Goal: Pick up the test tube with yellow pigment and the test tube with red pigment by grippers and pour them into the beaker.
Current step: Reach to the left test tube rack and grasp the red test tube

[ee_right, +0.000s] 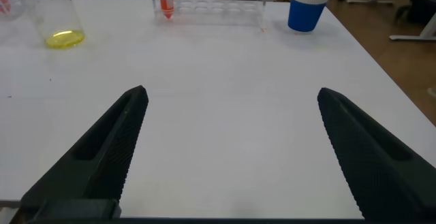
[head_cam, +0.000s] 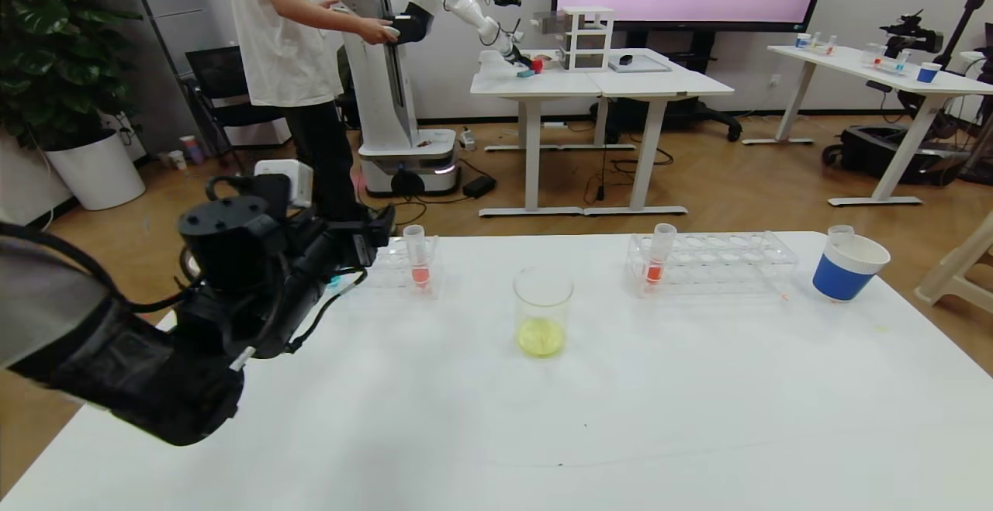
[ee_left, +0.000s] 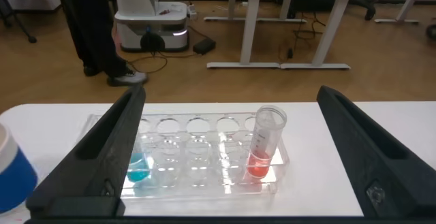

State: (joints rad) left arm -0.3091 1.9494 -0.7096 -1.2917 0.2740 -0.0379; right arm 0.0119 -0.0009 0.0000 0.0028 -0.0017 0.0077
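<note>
The beaker (head_cam: 543, 313) stands mid-table with a little yellow liquid in its bottom; it also shows far off in the right wrist view (ee_right: 48, 13). One test tube with red pigment (head_cam: 419, 259) stands upright in the left rack (head_cam: 392, 272). My left gripper (head_cam: 380, 236) hovers just short of that rack, open, and the tube (ee_left: 266, 146) sits ahead between its spread fingers (ee_left: 109, 156), untouched. A second red tube (head_cam: 658, 259) stands in the right rack (head_cam: 721, 263). My right gripper (ee_right: 232, 92) is open over bare table, far from that tube (ee_right: 165, 3). The test tube with yellow pigment is out of view.
A tube of blue liquid (ee_left: 139, 166) stands at the other end of the left rack, next to a blue-and-white cup (ee_left: 13, 176). Another blue-and-white cup (head_cam: 849, 267) stands right of the right rack. A person and other tables are beyond the far edge.
</note>
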